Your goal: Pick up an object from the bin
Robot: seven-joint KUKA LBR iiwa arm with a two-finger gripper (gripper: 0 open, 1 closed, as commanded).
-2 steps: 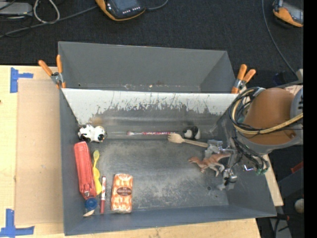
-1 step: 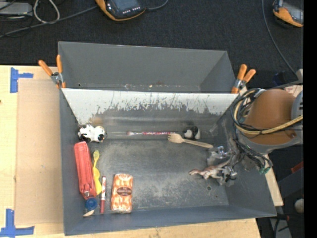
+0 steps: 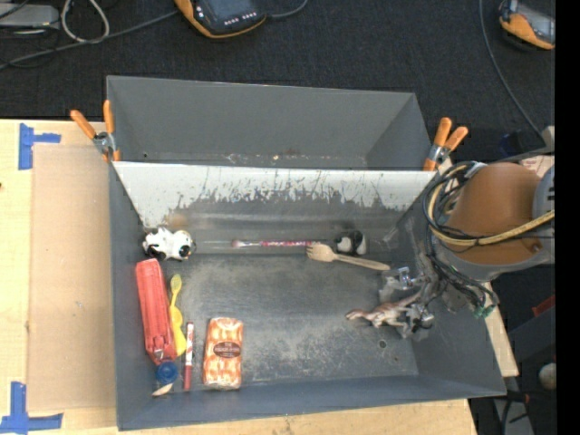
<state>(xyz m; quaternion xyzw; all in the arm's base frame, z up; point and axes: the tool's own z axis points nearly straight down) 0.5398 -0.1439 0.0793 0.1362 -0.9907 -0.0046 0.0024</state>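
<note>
Low at the bin's (image 3: 272,125) 3 o'clock side, hard against the right wall, the jaws sit touching or just beside a small brown toy figure (image 3: 379,315), spindly and animal-like, lying on the floor. Dark cabling and wrist parts crowd the spot, so I cannot tell whether the jaws are open or closed, nor whether the figure is between them or only beside them. The likeliest failure, as I judge it, is a poor hold: the figure looks thin and uneven, so a closure could catch one limb and let it twist free or drop on the lift. The sloping wall close by could also foul the wrist or nudge the toy away. A wooden fork (image 3: 349,259) lies near, toward 1 o'clock, and might get dragged along. The rest is well apart: a cow toy (image 3: 169,243) at 10 o'clock, a red pouch (image 3: 152,308) at 9, an orange packet (image 3: 224,353) at 7. The figure's exact kind is hard to make out, and its right end is hidden under the arm's parts.
</note>
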